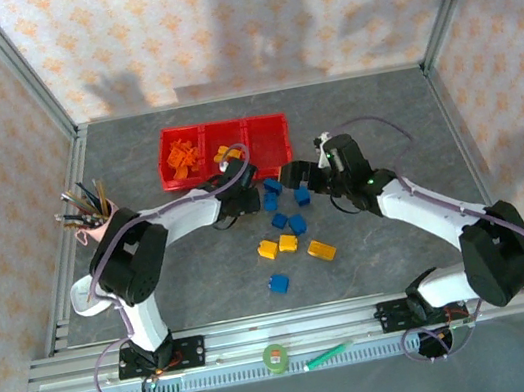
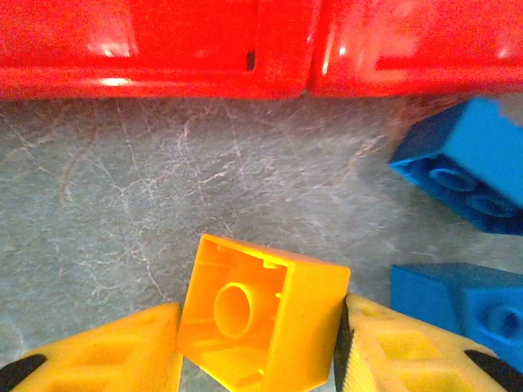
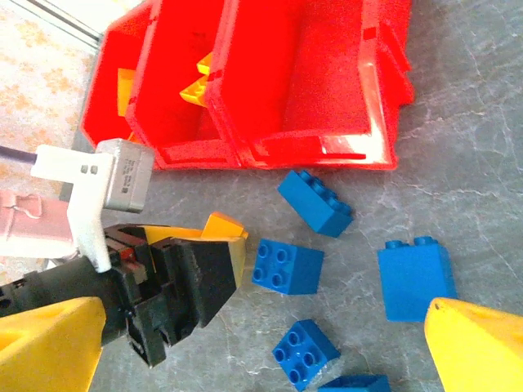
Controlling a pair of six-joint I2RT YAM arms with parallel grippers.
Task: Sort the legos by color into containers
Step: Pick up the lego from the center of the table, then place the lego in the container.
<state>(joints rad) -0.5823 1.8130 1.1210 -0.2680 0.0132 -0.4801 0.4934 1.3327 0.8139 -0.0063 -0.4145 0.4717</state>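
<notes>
The red containers (image 1: 264,119) stand in a row at the back; orange legos (image 1: 182,157) lie in the left one, yellow ones (image 1: 224,152) in the middle one. My left gripper (image 2: 260,343) sits just in front of the bins (image 2: 163,49), shut on a yellow brick (image 2: 270,306) that lies tipped on the table with its hollow underside showing. My right gripper (image 3: 261,351) hangs wide open over several blue bricks (image 3: 286,265), holding nothing. The left gripper (image 3: 196,261) and its yellow brick (image 3: 225,227) lie to the left of them.
More blue bricks (image 1: 297,223), three yellow ones (image 1: 288,242) and a lone blue one (image 1: 278,282) lie mid-table. A pink cup of pencils (image 1: 93,218) stands at the left. A green tape roll (image 1: 275,358) and green pen (image 1: 328,354) rest on the front rail.
</notes>
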